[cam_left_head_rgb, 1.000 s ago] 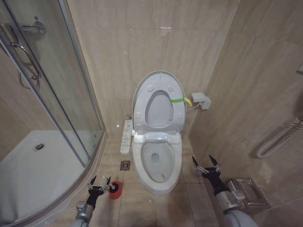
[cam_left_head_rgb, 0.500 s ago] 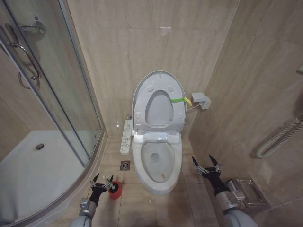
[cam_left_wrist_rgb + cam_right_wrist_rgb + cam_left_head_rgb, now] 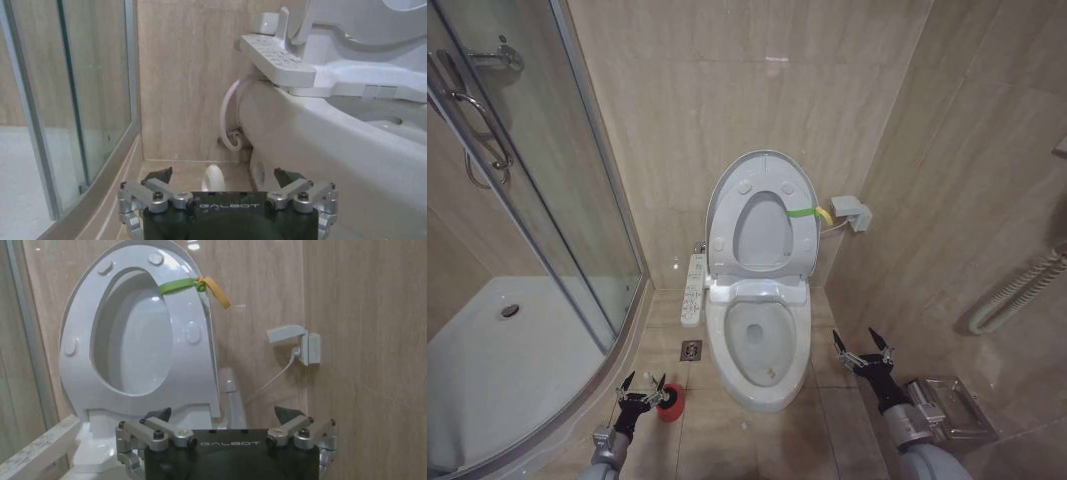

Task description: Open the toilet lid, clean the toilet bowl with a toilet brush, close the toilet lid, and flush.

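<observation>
Standing raised against the tiled back wall, the toilet lid (image 3: 762, 172) leans upright with the ring-shaped seat (image 3: 763, 232) folded up against it; a green-yellow strap (image 3: 808, 212) loops around their edge on the robot's right. Below, the toilet bowl (image 3: 759, 345) lies uncovered, a little water visible at its bottom, and its side panel of buttons (image 3: 694, 288) projects along the robot's left flank.

Left gripper (image 3: 641, 387): low near the floor, to the left of the bowl, just beside the small red round holder (image 3: 670, 403); jaws spread wide apart and holding nothing. In the left wrist view the same gripper (image 3: 223, 184) faces the bowl's outer wall (image 3: 333, 150), the button panel (image 3: 277, 59) and a white hose (image 3: 230, 120) curving down behind the bowl. A pale rounded shape seen between the jaws cannot be identified with certainty.

Right gripper (image 3: 861, 348): to the right of the bowl, near the side wall, clear of the toilet; jaws likewise wide apart and empty. The right wrist view, with this gripper (image 3: 223, 421) in the foreground, shows the raised lid (image 3: 83, 315), the strap (image 3: 183, 286) and a wall socket (image 3: 299, 342) with a cable.

Also present: glass shower door (image 3: 527, 200) at far left, floor drain (image 3: 691, 349) beside the bowl.
</observation>
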